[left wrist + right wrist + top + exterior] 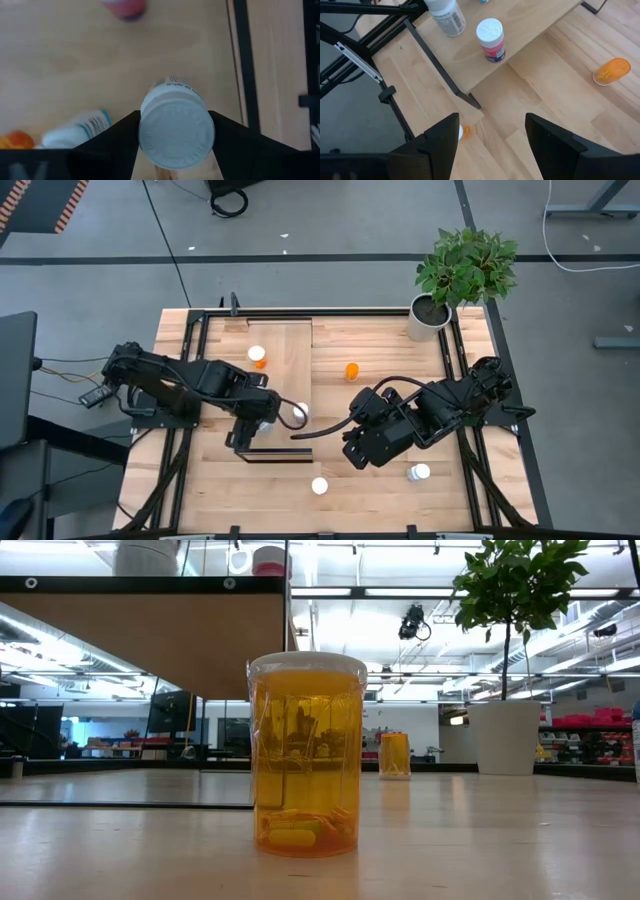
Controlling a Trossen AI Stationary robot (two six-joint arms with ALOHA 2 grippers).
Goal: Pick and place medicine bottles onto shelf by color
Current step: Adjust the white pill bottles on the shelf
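Observation:
The shelf (285,365) is a raised light-wood board left of centre. My left gripper (264,423) is over its near end, shut on a white bottle (176,131). A pink bottle with a white cap (491,39) stands on the shelf beside it. An orange bottle (258,357) stands on the shelf farther back. My right gripper (492,145) is open and empty above the tabletop, right of the shelf's near corner. An orange bottle (612,71) stands upside down on the tabletop. Two white-capped bottles (320,486) (419,472) stand near the front edge. My left gripper pinches the white bottle between its two fingers (117,137), at the cap and upper body (150,107). The fingers come from above, pointing down. The bottle is upright (447,20). I cannot tell whether its base rests on the shelf or hangs just above it.
A white pot with a green plant (430,318) stands at the table's far right corner. In the left wrist view, a white bottle with a blue label (75,134) stands beside an orange one (15,140). The shelf's dark frame (440,67) runs along its near end.

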